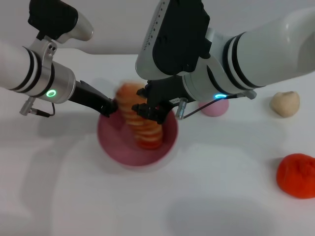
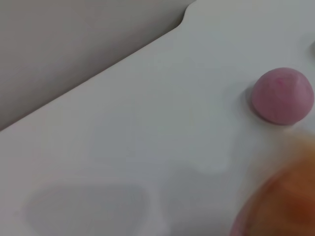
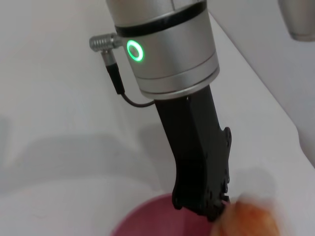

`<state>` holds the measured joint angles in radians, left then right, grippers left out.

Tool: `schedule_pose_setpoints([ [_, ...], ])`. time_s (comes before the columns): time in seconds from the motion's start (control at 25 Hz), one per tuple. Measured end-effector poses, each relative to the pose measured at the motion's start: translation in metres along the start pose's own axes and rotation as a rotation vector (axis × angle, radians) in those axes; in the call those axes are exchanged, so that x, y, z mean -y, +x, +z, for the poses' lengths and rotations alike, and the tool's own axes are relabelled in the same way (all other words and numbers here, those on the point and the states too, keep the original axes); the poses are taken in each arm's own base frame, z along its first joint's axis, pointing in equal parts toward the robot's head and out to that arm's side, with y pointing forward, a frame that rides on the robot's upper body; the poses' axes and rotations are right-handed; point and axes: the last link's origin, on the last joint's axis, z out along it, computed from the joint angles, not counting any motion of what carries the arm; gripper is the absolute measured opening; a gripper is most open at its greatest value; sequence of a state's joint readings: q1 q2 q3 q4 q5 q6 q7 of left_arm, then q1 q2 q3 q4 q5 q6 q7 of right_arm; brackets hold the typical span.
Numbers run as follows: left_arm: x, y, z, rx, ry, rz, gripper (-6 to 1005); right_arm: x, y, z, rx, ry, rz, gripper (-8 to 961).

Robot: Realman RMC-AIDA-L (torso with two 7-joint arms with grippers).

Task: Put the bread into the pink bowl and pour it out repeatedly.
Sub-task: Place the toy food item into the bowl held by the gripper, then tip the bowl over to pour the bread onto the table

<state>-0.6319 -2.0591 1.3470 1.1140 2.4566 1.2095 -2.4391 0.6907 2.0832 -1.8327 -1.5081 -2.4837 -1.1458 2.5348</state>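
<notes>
Head view: the bread stands steeply tilted in the pink bowl, long axis near upright, lower end inside the bowl and upper end leaning toward the left gripper. That gripper clamps the bowl's rim. The right gripper releases the bread mid-length.

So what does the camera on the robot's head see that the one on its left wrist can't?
Only the head view shows both arms: the left gripper at the pink bowl's rim, the right gripper above it, plus a beige lump and a red-orange lump. Both views show the table's far edge and the grey floor beyond. Both show the bread, blurred, the small pink ball and the white table.
</notes>
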Motion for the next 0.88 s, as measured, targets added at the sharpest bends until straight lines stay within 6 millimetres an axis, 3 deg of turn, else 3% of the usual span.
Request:
schedule_pose_setpoints([
  [0.32,0.001,0.002,0.000,-0.011,0.007,0.002,46,0.004,-0.002,-0.005,0.039,0.028,0.007,436],
  [0.52,0.004,0.006,0.000,-0.037,0.028,0.002,46,0.017,-0.013,-0.027,0.206,0.151,-0.039,590],
  [0.64,0.004,0.006,0.000,-0.037,0.028,0.002,46,0.025,-0.015,-0.035,0.328,0.233,-0.044,590],
  [0.88,0.000,0.014,0.004,-0.103,0.029,0.002,46,0.045,0.003,-0.035,0.560,0.381,0.094,589],
])
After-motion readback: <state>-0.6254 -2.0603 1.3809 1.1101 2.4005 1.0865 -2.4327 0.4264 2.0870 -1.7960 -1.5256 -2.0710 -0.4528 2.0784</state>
